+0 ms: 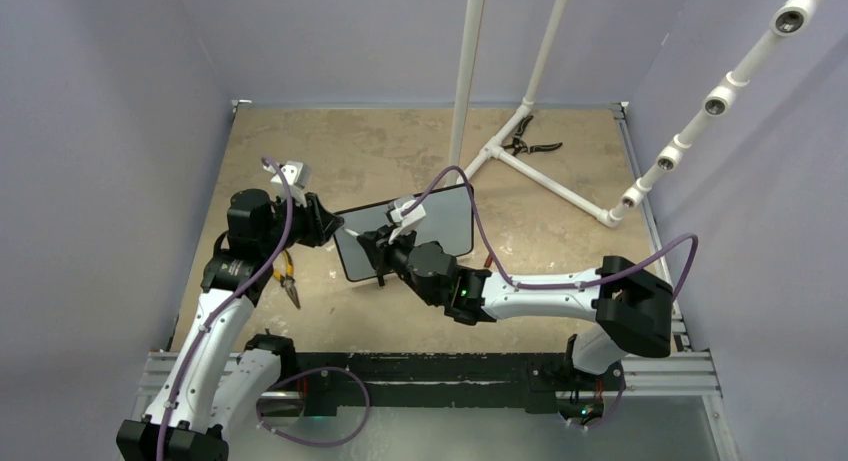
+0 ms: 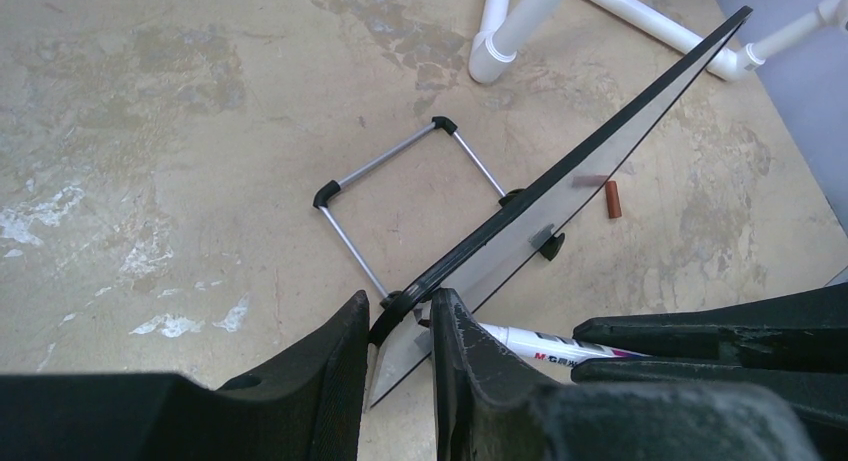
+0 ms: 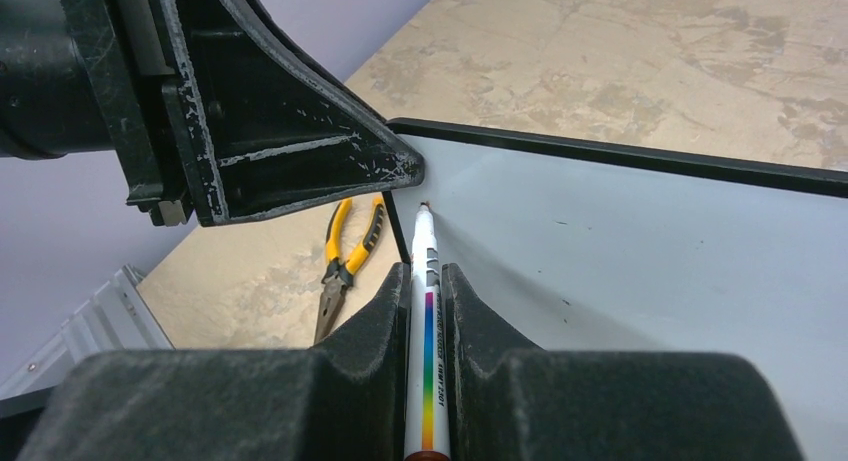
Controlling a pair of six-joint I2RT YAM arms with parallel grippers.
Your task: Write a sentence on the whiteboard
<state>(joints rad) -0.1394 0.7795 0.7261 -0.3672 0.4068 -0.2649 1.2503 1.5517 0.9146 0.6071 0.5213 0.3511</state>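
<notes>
The whiteboard (image 1: 440, 221) stands tilted on the table, white with a thin black frame (image 2: 560, 176). My left gripper (image 2: 400, 316) is shut on its upper left corner, one finger on each side of the frame; in the top view it (image 1: 325, 224) is at the board's left edge. My right gripper (image 3: 425, 276) is shut on a white marker (image 3: 424, 321) with a rainbow stripe. The marker's tip rests at the board's face (image 3: 650, 251) near that same corner, just under a left fingertip (image 3: 390, 166). No sentence is in view on the white face.
Yellow-handled pliers (image 1: 288, 278) lie left of the board, below my left gripper. A red marker cap (image 2: 613, 198) and the board's wire stand (image 2: 345, 236) are behind it. A white pipe frame (image 1: 545, 176) and black cutters (image 1: 525, 141) sit at the back.
</notes>
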